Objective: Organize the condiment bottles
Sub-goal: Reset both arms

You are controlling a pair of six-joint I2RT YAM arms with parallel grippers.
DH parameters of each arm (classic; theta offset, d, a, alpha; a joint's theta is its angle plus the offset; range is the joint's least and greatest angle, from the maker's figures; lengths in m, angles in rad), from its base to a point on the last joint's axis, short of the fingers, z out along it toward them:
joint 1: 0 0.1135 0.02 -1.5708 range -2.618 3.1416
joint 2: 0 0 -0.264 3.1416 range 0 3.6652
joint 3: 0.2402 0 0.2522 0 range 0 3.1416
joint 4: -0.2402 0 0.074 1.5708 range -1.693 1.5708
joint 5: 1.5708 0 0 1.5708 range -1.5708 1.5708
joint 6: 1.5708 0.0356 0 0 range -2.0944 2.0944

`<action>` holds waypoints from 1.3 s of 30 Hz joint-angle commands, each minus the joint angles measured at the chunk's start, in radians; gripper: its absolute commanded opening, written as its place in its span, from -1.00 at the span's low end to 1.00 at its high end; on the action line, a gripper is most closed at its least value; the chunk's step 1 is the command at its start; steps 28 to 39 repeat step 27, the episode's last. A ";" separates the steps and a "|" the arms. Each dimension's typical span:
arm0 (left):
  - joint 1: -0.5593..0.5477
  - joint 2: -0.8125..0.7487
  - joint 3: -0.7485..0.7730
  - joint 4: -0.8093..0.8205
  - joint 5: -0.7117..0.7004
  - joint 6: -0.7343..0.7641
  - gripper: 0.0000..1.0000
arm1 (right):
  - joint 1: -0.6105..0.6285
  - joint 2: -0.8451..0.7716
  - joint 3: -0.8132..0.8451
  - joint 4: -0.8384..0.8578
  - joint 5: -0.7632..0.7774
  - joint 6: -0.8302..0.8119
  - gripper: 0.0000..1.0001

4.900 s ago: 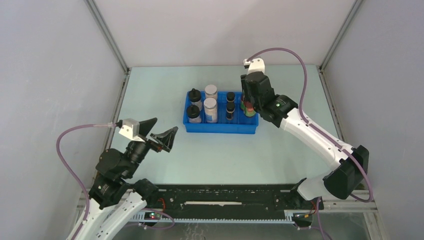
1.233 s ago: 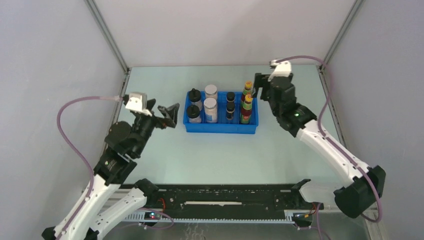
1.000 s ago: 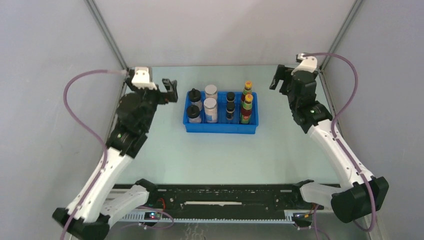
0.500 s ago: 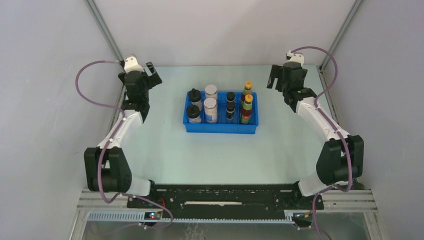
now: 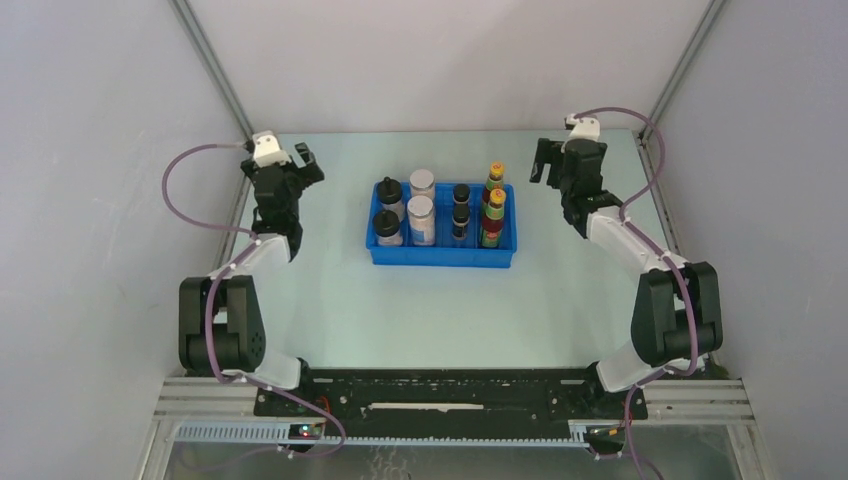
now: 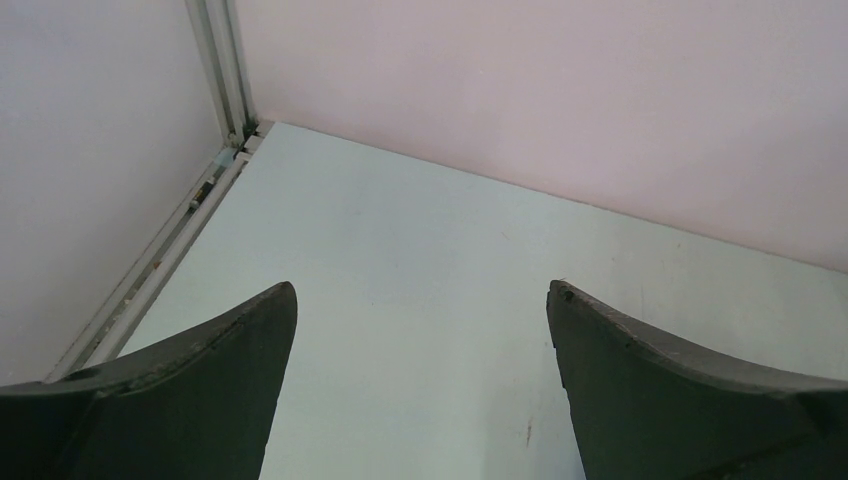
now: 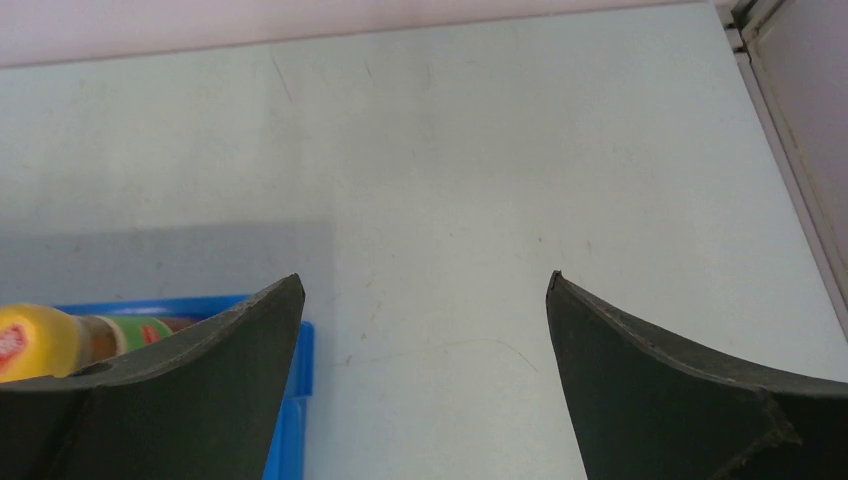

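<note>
— Where are the bottles [image 5: 421,215]?

— All eight stand upright in the tray [image 5: 442,259], paired front to back in four columns. From the left, they are the knob-capped pair [image 5: 389,190], the white-lidded pair [image 5: 422,182], the short dark pair [image 5: 461,193] and the orange-capped pair [image 5: 495,174].

— And where is the tray on the table [image 5: 440,320]?

— About midway between the side rails, nearer the far wall [image 5: 450,60] than the arm bases. Bare table lies on all four sides of it (the widest stretch is the near one).

— The left gripper [image 5: 305,163]?

— It is up by the far left corner, well apart from the tray and close to the left rail [image 5: 238,205]. Its fingers [image 6: 230,345] stand apart with nothing between them. The wrist view shows only bare table running to where wall and rail meet in the corner.

— The right gripper [image 5: 543,162]?

— It is to the right of the tray's far right corner, near it but not touching. Its fingers [image 7: 650,350] are spread too, holding nothing. In its wrist view the tray's corner and one orange cap [image 7: 35,340] peek out past the left finger, and bare table stretches to the right rail [image 7: 790,170].
</note>
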 commanded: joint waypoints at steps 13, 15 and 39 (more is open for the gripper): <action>0.002 0.010 -0.006 0.069 0.140 0.228 0.99 | -0.094 -0.030 -0.072 0.182 -0.006 -0.067 0.99; 0.003 0.011 -0.002 0.064 0.145 0.233 0.99 | -0.097 -0.027 -0.072 0.185 -0.007 -0.063 0.99; 0.009 0.000 -0.004 0.056 0.133 0.256 0.98 | -0.125 -0.006 -0.056 0.164 -0.036 -0.035 0.96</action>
